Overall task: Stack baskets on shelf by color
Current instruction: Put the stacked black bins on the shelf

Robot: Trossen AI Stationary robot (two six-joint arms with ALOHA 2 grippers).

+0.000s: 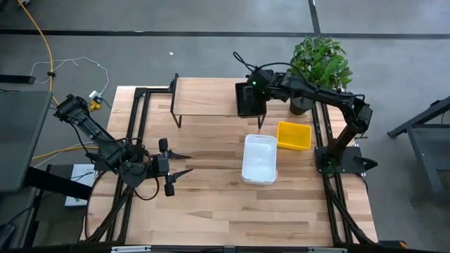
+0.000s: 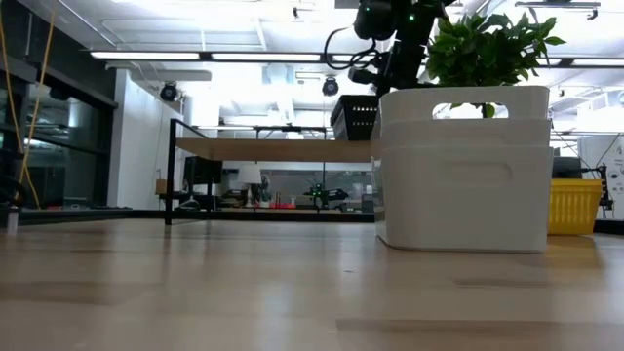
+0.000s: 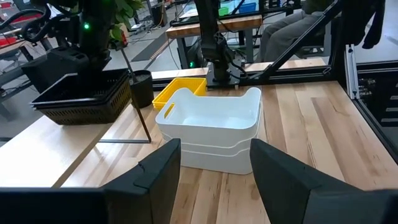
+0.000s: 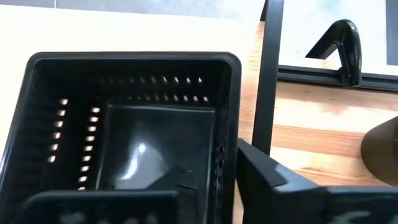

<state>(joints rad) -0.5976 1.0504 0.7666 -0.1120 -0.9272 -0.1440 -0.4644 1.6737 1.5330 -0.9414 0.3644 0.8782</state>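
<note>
- Black basket point(image 1: 249, 100) sits at the shelf's point(image 1: 204, 97) right end, upper centre; right end effector point(image 1: 257, 90) over it, its fingers slightly apart.
- Stacked white baskets point(image 1: 259, 159) and yellow basket point(image 1: 294, 135) crowd the tabletop point(image 1: 211, 183) below; potted plant point(image 1: 320, 63) behind.
- Left end effector point(image 1: 177, 166), fingers apart, waits centre-left.

The shelf point(image 1: 205, 96) stands along the counter's point(image 1: 211, 211) far edge, left of middle. A basket point(image 1: 249, 100) sits on the shelf's right end, with the right claw point(image 1: 261, 90) at its right rim. Two nested bins point(image 1: 259, 158) lie on the counter nearer the front, right of centre. A smaller basket point(image 1: 294, 135) lies just beside them, toward the right edge. A plant point(image 1: 320, 63) stands at the far right corner. The left claw point(image 1: 176, 166) hangs near the left edge, well apart from the bins.
</note>
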